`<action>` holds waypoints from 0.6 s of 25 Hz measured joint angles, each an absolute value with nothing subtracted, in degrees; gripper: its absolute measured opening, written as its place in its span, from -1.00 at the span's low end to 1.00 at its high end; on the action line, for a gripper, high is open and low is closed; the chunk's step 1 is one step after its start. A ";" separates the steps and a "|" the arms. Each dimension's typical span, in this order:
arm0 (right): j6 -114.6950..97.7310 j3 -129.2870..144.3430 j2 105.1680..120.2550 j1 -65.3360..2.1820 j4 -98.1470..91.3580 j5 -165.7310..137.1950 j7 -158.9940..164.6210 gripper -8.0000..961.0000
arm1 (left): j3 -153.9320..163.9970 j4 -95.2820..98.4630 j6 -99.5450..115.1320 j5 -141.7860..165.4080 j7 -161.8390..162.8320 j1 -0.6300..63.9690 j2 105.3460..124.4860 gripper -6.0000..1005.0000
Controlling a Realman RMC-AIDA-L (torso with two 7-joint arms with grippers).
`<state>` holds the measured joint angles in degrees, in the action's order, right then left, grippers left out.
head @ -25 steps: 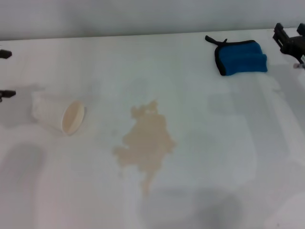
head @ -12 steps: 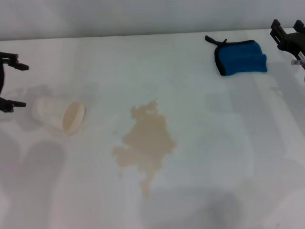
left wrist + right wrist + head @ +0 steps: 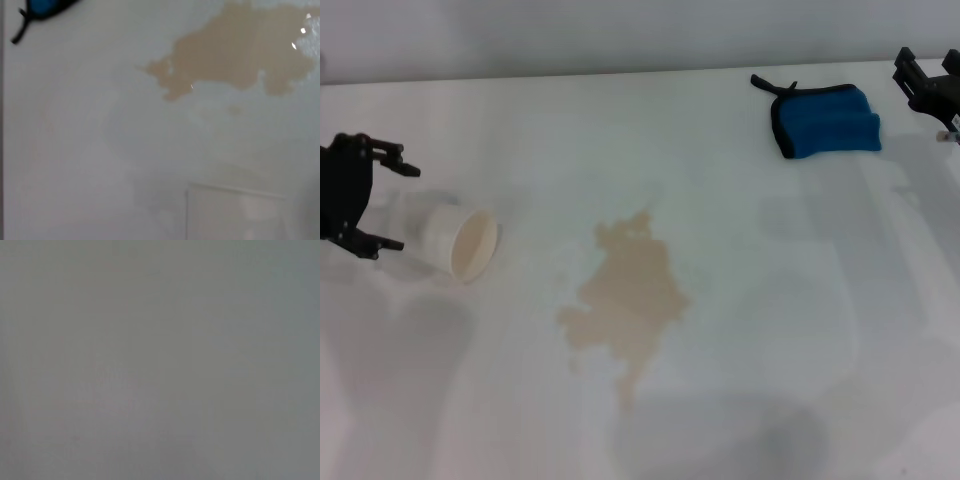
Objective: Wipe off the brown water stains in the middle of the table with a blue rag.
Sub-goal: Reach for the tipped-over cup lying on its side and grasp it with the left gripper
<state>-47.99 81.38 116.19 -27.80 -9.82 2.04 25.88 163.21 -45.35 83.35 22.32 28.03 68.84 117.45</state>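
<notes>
Two views carry detail; the right wrist view is blank grey. Head view shows left gripper (image 3: 388, 205) spread wide around the base of the tipped paper cup (image 3: 460, 240), near the tabletop's (image 3: 740, 330) left edge; it's further in than 0.5 s ago. Brown water stains (image 3: 625, 300) sit mid-table, long axis front-to-back, tail toward the front edge. Blue rag (image 3: 828, 120) lies at the far right corner, loop pointing left. Right gripper (image 3: 930, 85) sits beside it at the right edge, jaws unreadable. Left wrist view shows the stains (image 3: 240, 55) close.
</notes>
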 joint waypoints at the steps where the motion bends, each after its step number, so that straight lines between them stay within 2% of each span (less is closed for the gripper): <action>1: -47.99 81.38 116.19 -27.79 -9.85 2.19 25.89 0.42 | 163.21 -45.20 82.26 22.94 28.10 68.96 117.81 0.62; 15: -47.99 81.39 116.19 -27.49 -9.76 3.14 25.93 0.42 | 163.12 -38.08 74.45 23.75 28.47 68.23 118.26 0.59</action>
<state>-47.99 81.39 116.19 -27.49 -9.76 3.14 25.93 163.12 -38.08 74.45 23.75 28.47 68.23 118.26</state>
